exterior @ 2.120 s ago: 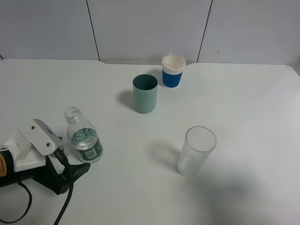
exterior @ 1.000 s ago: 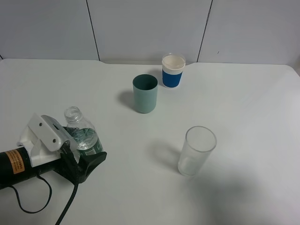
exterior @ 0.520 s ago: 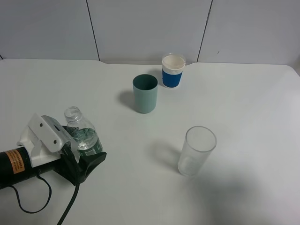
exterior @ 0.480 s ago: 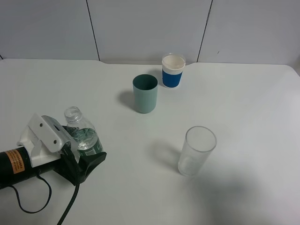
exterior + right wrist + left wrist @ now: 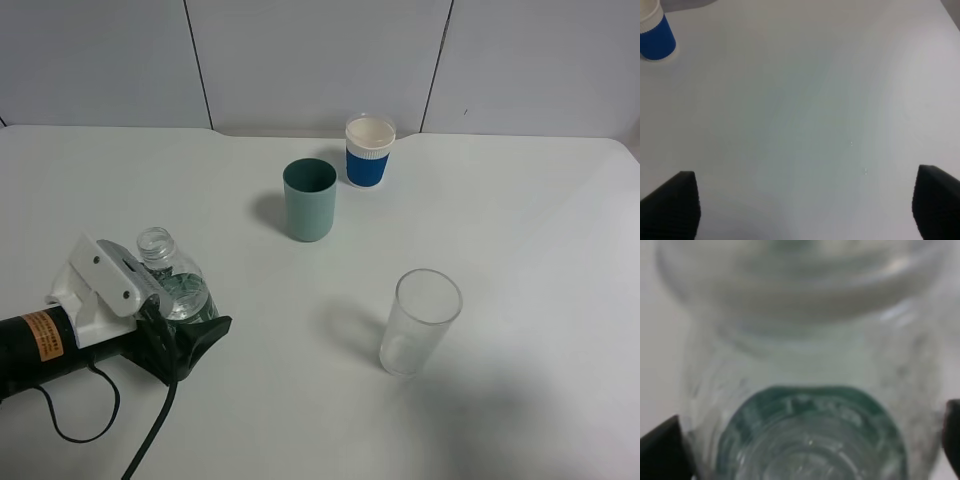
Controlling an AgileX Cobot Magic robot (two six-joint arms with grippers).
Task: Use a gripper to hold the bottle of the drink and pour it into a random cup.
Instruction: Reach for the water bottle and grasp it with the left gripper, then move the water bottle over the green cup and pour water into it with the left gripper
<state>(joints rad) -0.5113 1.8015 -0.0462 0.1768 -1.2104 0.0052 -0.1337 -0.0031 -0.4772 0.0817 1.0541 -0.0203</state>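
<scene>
The small clear bottle (image 5: 178,288) with a dark green label stands uncapped at the table's front left. My left gripper (image 5: 186,316), white-jawed with a black body and orange label, has its jaws around the bottle's body and is open. In the left wrist view the bottle (image 5: 810,380) fills the picture, with a dark fingertip (image 5: 662,447) at each side of it. The teal-green cup (image 5: 309,200) stands upright and apart, further back near the middle. My right gripper (image 5: 802,200) is open over bare table and is out of the exterior view.
A white-and-blue cup (image 5: 369,152) stands behind the teal cup, and also shows in the right wrist view (image 5: 655,35). A clear glass tumbler (image 5: 420,322) stands at the front right of centre. A black cable (image 5: 150,430) trails from the left gripper to the front edge.
The left gripper came in from the left and reached around the bottle. In the last half second the gripper shifted slightly to the right and up in the picture.
</scene>
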